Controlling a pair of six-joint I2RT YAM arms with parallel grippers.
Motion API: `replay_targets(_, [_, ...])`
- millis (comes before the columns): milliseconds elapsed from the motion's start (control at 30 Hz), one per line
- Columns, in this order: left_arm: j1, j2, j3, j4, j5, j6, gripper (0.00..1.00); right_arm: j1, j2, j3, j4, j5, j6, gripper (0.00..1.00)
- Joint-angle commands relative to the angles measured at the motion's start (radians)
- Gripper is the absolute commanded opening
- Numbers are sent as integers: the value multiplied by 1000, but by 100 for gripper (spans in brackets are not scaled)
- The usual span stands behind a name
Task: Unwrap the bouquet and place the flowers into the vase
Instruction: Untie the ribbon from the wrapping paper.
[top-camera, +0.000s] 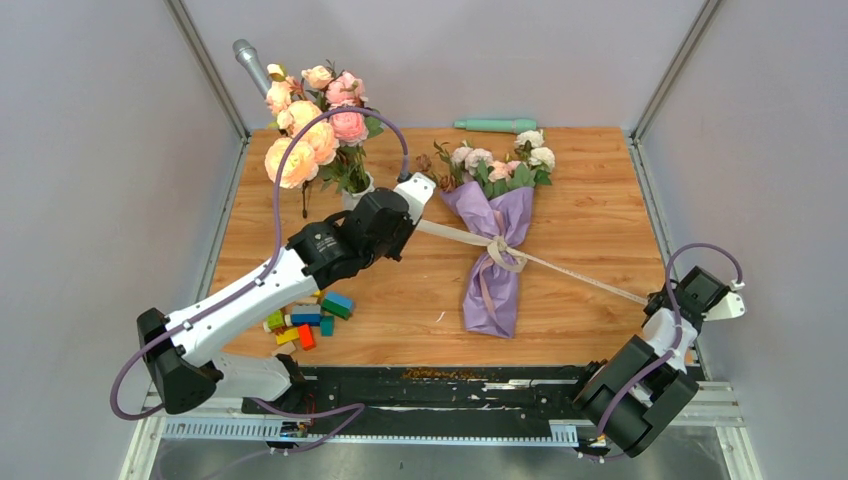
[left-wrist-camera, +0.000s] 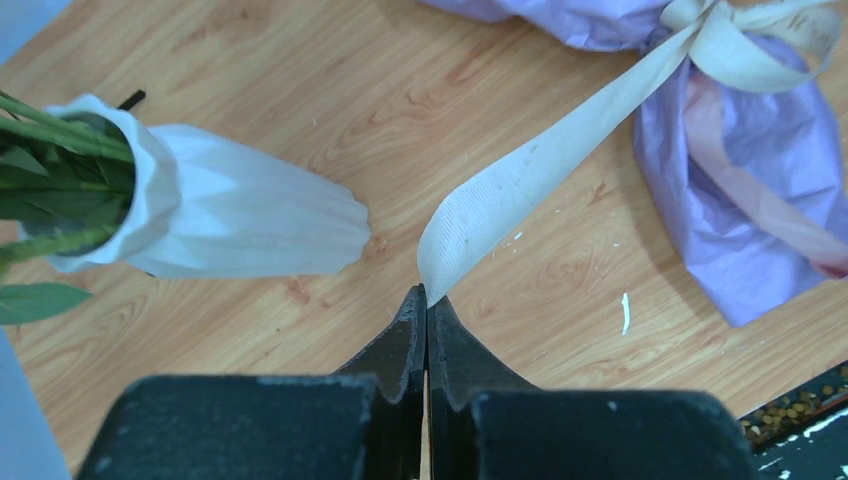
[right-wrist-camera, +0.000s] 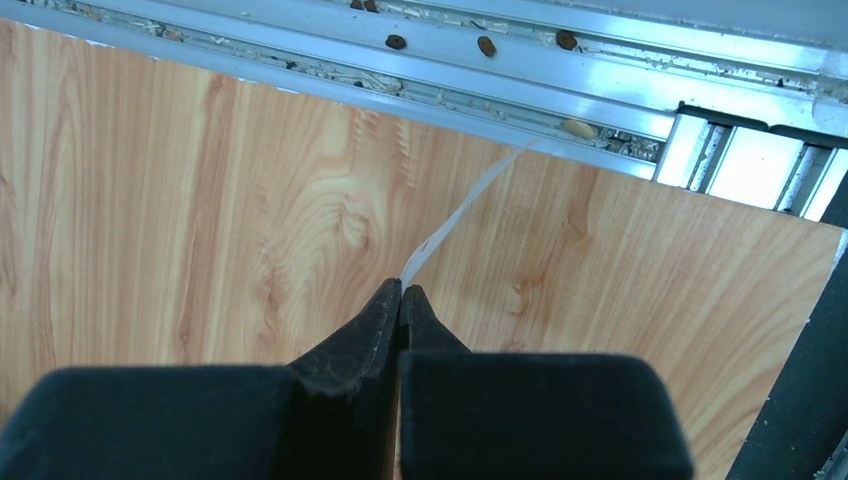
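Note:
The bouquet (top-camera: 495, 250) lies mid-table, its lilac paper (left-wrist-camera: 770, 200) tied with beige ribbon (top-camera: 560, 268); the knot (top-camera: 505, 255) is still tied. Its flowers (top-camera: 495, 160), small white and pink roses, point to the far edge. My left gripper (top-camera: 415, 222) is shut on one ribbon end (left-wrist-camera: 540, 170), seen at the fingertips of that gripper (left-wrist-camera: 427, 295). My right gripper (top-camera: 652, 298) is shut on the other ribbon end (right-wrist-camera: 460, 210), seen at the tips of that gripper (right-wrist-camera: 401, 290). The ribbon runs taut between them. The ribbed white vase (left-wrist-camera: 230, 215) stands left of my left gripper, with green stems in it.
Large peach and pink blooms (top-camera: 310, 130) fill the vase (top-camera: 355, 192) at the back left. Coloured blocks (top-camera: 305, 320) lie near the left arm. A teal stick (top-camera: 495, 125) lies at the far edge and a grey cylinder (top-camera: 250, 62) leans in the back-left corner. A metal rail (right-wrist-camera: 500, 80) borders the table.

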Motion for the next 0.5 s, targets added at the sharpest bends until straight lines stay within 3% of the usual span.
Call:
replay_targets(0, [4,20,121,-42,20,32,0,-8,14,-13,35,25,25,0])
replay_targets(467, [4,86,293,-70,103,81,0,-11,1,-10,15,45,9,0])
